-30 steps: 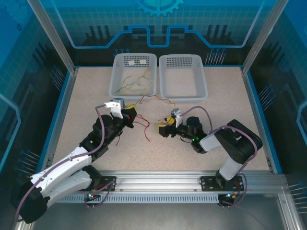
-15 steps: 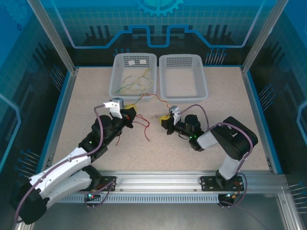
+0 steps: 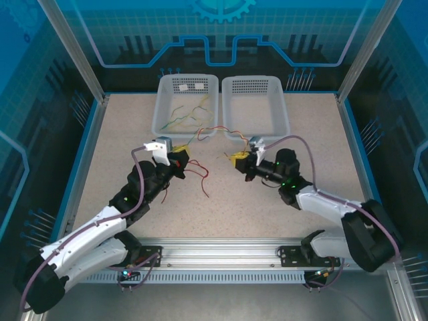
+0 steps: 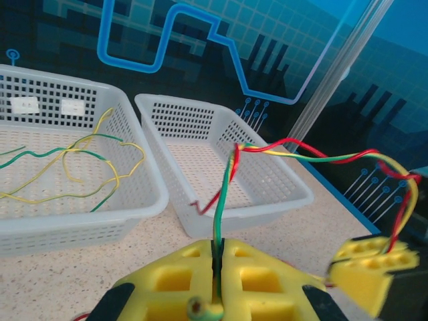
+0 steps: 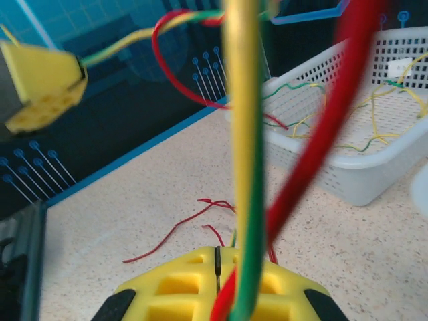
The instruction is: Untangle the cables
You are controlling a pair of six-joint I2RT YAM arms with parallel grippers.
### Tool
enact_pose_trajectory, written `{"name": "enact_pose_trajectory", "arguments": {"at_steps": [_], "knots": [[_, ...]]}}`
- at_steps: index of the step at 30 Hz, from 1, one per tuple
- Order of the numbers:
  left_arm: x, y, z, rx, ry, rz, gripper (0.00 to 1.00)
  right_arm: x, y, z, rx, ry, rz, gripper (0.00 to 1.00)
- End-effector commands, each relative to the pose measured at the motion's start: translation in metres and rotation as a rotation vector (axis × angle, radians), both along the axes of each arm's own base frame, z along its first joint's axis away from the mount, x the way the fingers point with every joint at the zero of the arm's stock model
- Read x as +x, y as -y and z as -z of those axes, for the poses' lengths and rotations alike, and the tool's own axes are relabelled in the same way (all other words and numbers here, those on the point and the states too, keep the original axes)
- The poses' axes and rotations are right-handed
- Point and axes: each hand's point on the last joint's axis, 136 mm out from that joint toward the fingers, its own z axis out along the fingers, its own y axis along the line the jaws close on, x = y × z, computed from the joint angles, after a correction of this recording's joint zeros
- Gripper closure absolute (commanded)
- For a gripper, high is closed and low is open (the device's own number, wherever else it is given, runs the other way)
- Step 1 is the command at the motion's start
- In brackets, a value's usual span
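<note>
A red cable and a yellow-green cable [image 3: 215, 130] run twisted together in an arc between my two grippers, just in front of the baskets. My left gripper [image 3: 181, 160] is shut on the yellow-green cable [image 4: 226, 194], which sits clamped between its yellow pads [image 4: 180, 267]. My right gripper [image 3: 239, 160] is shut too, and the red cable [image 5: 321, 147] and yellow-green cable [image 5: 244, 134] rise from its pads. Loose red cables [image 3: 198, 175] lie on the table between the arms. Several yellow-green cables [image 3: 187, 114] lie in the left basket [image 3: 158, 107].
The right white basket [image 3: 284, 110] stands beside the left one at the back. A blue rim and metal posts bound the table. In the left wrist view the right gripper [image 4: 368, 267] hangs at the lower right.
My right gripper has moved up and away from the near edge toward the baskets, its arm stretching out, pulling the twisted cables into a raised arc. The left arm has stayed still.
</note>
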Motion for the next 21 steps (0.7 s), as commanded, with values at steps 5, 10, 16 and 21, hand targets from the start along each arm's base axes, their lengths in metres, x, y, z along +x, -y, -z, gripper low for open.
{"name": "enact_pose_trajectory", "arguments": {"at_steps": [5, 10, 16, 21], "knots": [[0.01, -0.031, 0.015, 0.055, -0.026, -0.17, 1.0, -0.034, 0.026, -0.009, -0.032, -0.198, -0.146, 1.0], [0.01, -0.015, 0.012, 0.05, -0.01, -0.085, 1.0, -0.065, 0.018, -0.029, -0.018, -0.175, -0.31, 1.0], [0.013, 0.016, 0.012, 0.077, -0.022, 0.06, 1.0, -0.085, 0.001, -0.043, -0.021, -0.127, -0.429, 1.0], [0.017, 0.018, 0.002, 0.072, -0.009, 0.057, 0.56, -0.066, -0.006, -0.038, -0.08, -0.15, -0.325, 1.0]]}}
